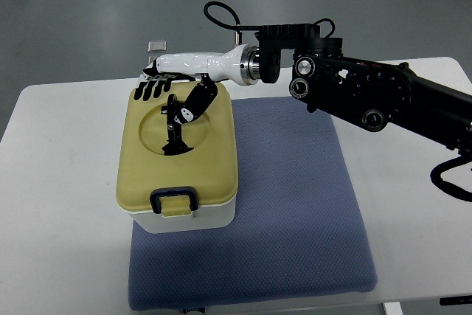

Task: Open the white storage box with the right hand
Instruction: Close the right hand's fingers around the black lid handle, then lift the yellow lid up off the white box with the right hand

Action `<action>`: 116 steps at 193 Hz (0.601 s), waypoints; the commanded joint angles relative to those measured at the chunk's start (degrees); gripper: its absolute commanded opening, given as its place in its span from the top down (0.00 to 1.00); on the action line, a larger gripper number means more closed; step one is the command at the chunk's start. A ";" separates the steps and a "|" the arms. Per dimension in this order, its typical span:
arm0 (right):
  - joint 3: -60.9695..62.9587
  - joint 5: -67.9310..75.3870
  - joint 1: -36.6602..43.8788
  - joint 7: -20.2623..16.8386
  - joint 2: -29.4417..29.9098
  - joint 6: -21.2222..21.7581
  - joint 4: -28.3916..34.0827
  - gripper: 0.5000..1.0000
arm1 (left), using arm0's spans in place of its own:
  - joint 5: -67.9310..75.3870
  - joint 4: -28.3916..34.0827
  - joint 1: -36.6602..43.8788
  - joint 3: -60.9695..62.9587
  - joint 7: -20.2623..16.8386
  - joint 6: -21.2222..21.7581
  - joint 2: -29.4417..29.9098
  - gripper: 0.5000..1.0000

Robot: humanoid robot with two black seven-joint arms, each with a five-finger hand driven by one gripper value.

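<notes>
White right hand over yellow-lidded storage box, fingers spread, gripping nothing, on blue mat

There is a single view, set high on the robot's own side and looking steeply down and forward across the white bench. The near edge of the bench falls at the bottom of the picture, its far edge lies about a third of the way down, and grey floor fills the strip beyond. The camera stands at a middle range: nearly the whole bench top fits in, with its near corners cut off by the frame. The blue mat sits in the centre and lower half. The right arm enters from the right edge. No second view shares the scene.
</notes>
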 commanded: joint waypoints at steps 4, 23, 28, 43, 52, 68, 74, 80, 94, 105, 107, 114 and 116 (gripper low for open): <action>0.00 -0.06 0.07 0.26 -0.08 -0.28 0.00 1.00 | 0.01 -0.01 0.01 -0.08 0.00 0.00 0.00 0.00; 0.09 0.03 0.15 0.26 -0.17 -1.25 0.00 1.00 | 0.01 -0.01 0.01 -0.08 0.00 0.00 0.00 0.00; 0.09 0.21 0.33 0.26 -0.26 -1.25 0.09 1.00 | 0.01 -0.01 0.01 0.00 0.00 0.00 0.00 0.00; 0.79 0.65 0.94 0.26 -0.61 -0.63 0.18 1.00 | 0.01 -0.01 0.01 -0.08 0.00 0.00 0.00 0.00; 1.14 0.82 1.65 0.26 -0.96 -0.28 0.27 1.00 | 0.01 -0.01 0.01 -0.08 0.00 0.00 0.00 0.00; 2.55 1.53 4.37 0.35 -2.28 2.35 0.62 1.00 | 0.01 -0.01 0.01 0.00 0.00 0.00 0.00 0.00; 3.60 1.70 5.07 0.35 -3.07 3.58 0.71 1.00 | 0.01 -0.01 0.01 0.00 0.00 0.00 0.00 0.00; 4.83 2.05 5.78 0.35 -3.60 4.99 0.97 1.00 | 0.01 -0.01 0.01 0.00 0.00 0.00 0.00 0.00; 7.56 2.84 7.19 0.26 -5.18 8.16 1.67 1.00 | 0.01 -0.01 0.01 0.00 0.00 0.00 0.00 0.00; 10.63 3.02 8.06 0.26 -7.20 11.49 1.94 1.00 | 0.01 -0.01 0.01 0.00 0.00 0.00 0.00 0.00; 11.07 3.02 8.15 0.26 -7.55 12.11 2.02 1.00 | 0.01 -0.01 0.01 0.00 0.00 0.00 0.00 0.00; 12.56 2.93 8.50 0.26 -8.52 13.52 2.11 1.00 | 0.01 -0.01 0.01 0.09 0.00 0.00 0.00 0.00; 12.92 3.02 8.59 0.26 -8.87 14.04 2.20 1.00 | 0.01 -0.01 0.01 0.09 0.00 0.00 0.00 0.00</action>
